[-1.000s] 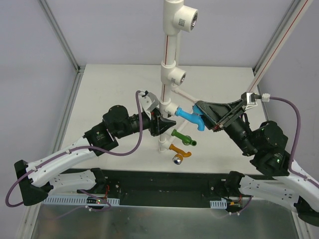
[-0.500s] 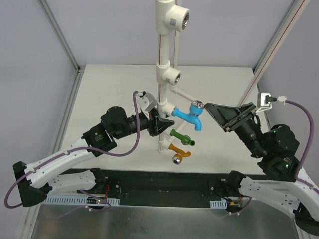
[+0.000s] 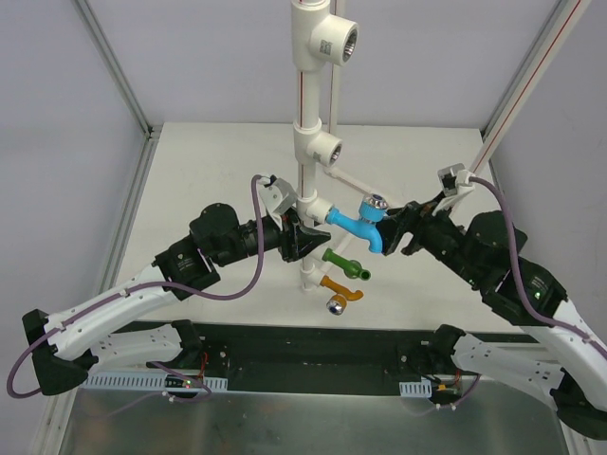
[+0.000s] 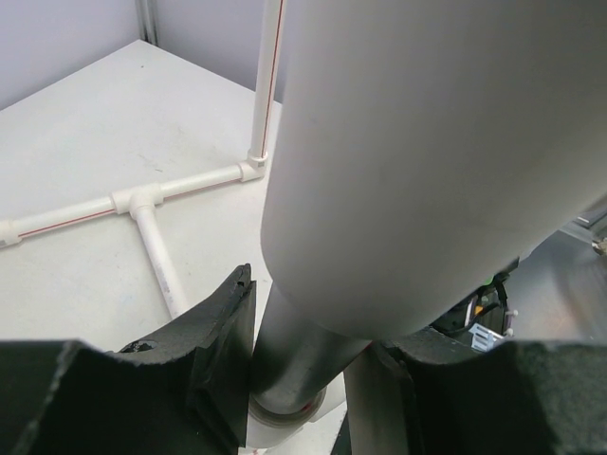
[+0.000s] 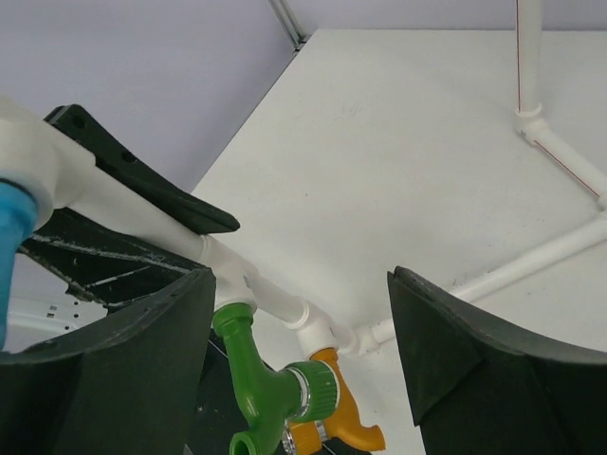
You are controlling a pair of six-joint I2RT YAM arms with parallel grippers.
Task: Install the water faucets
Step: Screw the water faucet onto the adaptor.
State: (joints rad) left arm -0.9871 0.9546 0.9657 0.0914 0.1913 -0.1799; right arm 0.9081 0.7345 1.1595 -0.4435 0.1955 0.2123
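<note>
blue faucet [image 3: 353, 224] has the right gripper [image 3: 395, 234] back beside it, jaws wider.

Faucets [image 3: 344, 263] R of pipe [image 3: 305, 133]

Stacked along the white pipe [image 3: 305, 114]: light blue faucet [image 3: 356, 226] topmost, spout toward 4 o'clock; green faucet [image 3: 346, 263] beneath, likewise; orange faucet [image 3: 340, 287] lowest, shiny metal end at 6 o'clock.

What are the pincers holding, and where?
The left pincer clamps the white pipe low on its upright stem. The right pincer is open beside the blue faucet, holding nothing.
</note>
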